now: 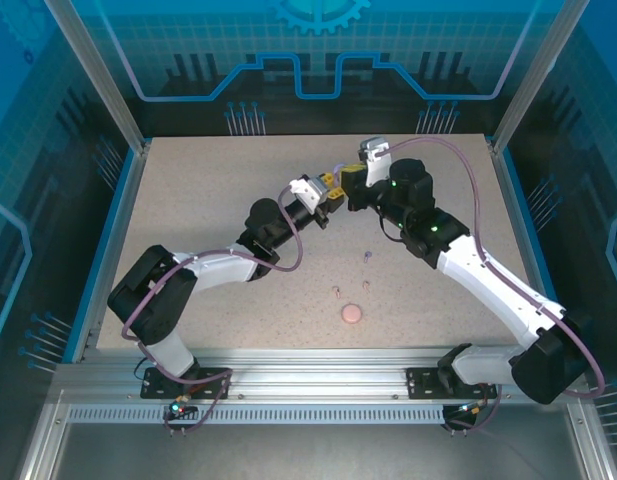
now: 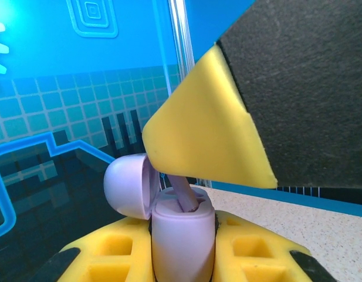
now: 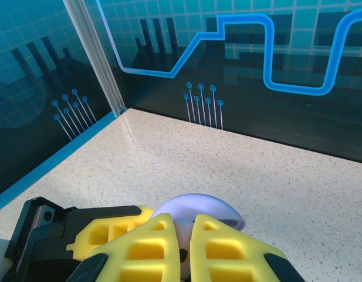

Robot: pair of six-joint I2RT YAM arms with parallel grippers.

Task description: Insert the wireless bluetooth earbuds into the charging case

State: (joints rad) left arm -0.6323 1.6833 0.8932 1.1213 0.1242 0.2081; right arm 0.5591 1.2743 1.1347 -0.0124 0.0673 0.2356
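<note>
My left gripper [image 2: 183,235] is shut on a pale purple charging case [image 2: 183,247], held upright with its round lid [image 2: 128,188] hinged open to the left. A pale purple earbud [image 2: 184,197] stands with its stem partly down in a slot of the case. My right gripper [image 3: 185,238] is shut on that earbud [image 3: 183,230], its yellow finger [image 2: 210,123] coming down from above. Both grippers meet above the table's far middle, left [image 1: 325,193] and right [image 1: 341,182]. On the table lie a loose purple earbud [image 1: 366,258] and two pink earbuds [image 1: 335,291] [image 1: 365,285].
A pink round disc [image 1: 353,313] lies near the front middle of the speckled table [image 1: 208,220]. Blue glass walls and metal posts [image 1: 123,100] ring the table. The left gripper's yellow fingers [image 3: 107,232] sit close beside my right fingers.
</note>
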